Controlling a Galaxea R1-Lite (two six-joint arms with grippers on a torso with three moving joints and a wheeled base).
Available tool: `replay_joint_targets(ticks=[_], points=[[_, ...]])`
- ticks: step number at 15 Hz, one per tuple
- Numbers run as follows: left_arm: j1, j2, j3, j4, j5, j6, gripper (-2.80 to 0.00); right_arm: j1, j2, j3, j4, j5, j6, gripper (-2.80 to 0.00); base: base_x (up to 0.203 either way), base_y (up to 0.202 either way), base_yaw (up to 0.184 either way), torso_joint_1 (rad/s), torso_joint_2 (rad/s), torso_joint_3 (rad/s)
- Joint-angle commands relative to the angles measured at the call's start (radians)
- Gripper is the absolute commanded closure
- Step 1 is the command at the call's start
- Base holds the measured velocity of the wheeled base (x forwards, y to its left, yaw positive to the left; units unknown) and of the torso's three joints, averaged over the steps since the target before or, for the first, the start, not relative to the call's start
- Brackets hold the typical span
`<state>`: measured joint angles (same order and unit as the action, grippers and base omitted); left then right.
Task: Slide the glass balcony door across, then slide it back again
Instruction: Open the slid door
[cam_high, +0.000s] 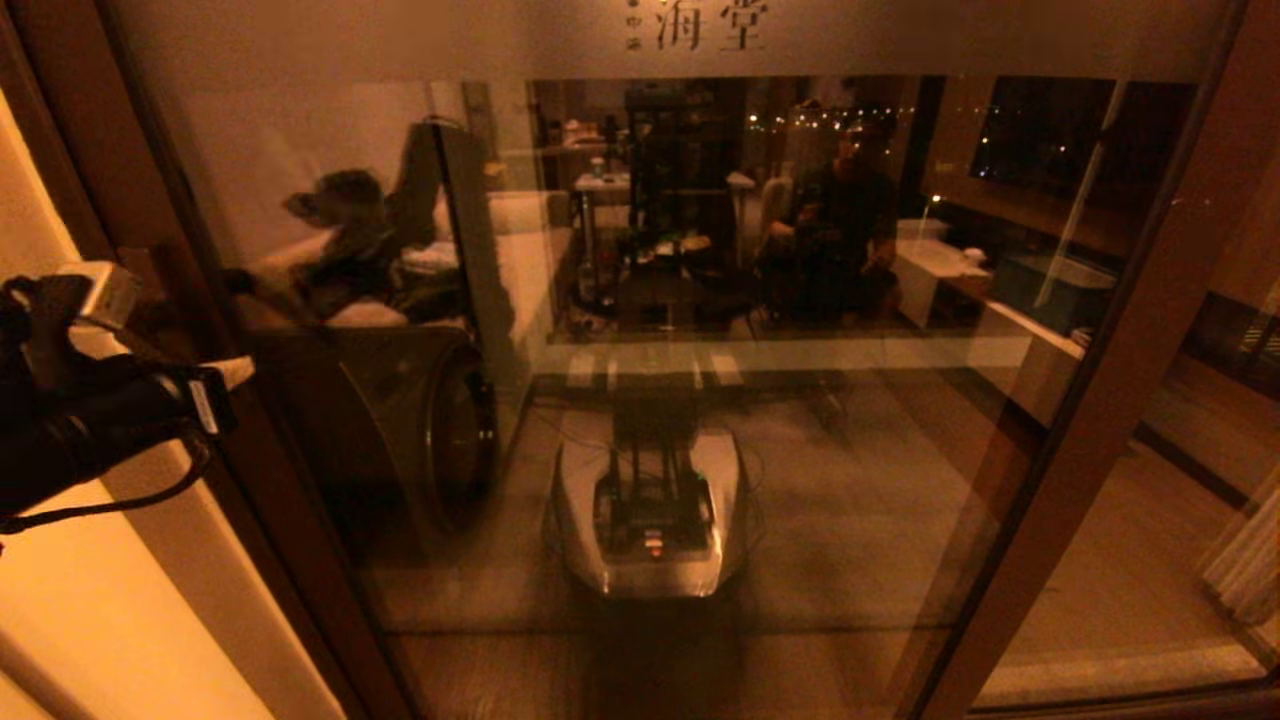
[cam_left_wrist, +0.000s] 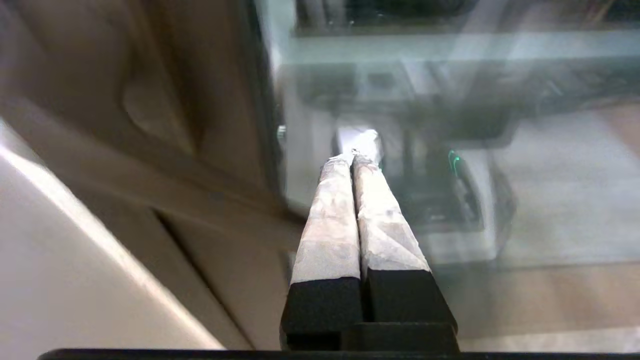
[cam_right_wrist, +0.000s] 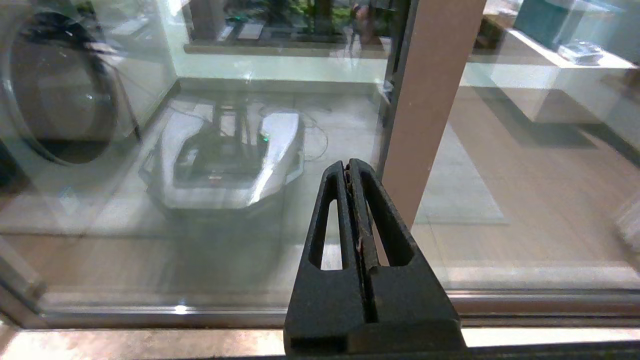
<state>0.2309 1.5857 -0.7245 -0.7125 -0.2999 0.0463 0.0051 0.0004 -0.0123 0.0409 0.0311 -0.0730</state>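
The glass balcony door (cam_high: 820, 470) fills the head view, with a frosted top band bearing Chinese characters (cam_high: 700, 25) and dark brown stiles at left (cam_high: 270, 480) and right (cam_high: 1120, 400). My left gripper (cam_high: 236, 372) is at the far left, level with the left stile. In the left wrist view it (cam_left_wrist: 354, 159) is shut on nothing, its taped fingertips at the glass (cam_left_wrist: 550, 175) just beside the wooden stile (cam_left_wrist: 200, 100). My right gripper (cam_right_wrist: 347, 167) is shut and empty, low before the glass (cam_right_wrist: 150, 240) near the right stile (cam_right_wrist: 430, 100); the head view does not show it.
A cream wall (cam_high: 90, 610) borders the door on the left. Behind the glass sits a round-fronted washing machine (cam_high: 440, 430). The robot's base is mirrored in the glass (cam_high: 650, 500). The floor track (cam_right_wrist: 525, 300) runs along the bottom. A curtain (cam_high: 1250, 560) hangs at right.
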Motion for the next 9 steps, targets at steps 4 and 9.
replay_joint_targets(ticks=[4,9], points=[[0.001,0.008,0.013,-0.024,-0.001,0.02,0.0,-0.001,0.001,0.0,0.0,0.001,-0.001,0.0,0.0,0.0,0.0,0.0,0.0,0.0],[0.038,0.019,0.028,-0.024,-0.001,0.021,0.0,-0.001,0.001,0.0,0.0,0.001,-0.001,0.0,0.0,0.0,0.0,0.0,0.0,0.0]])
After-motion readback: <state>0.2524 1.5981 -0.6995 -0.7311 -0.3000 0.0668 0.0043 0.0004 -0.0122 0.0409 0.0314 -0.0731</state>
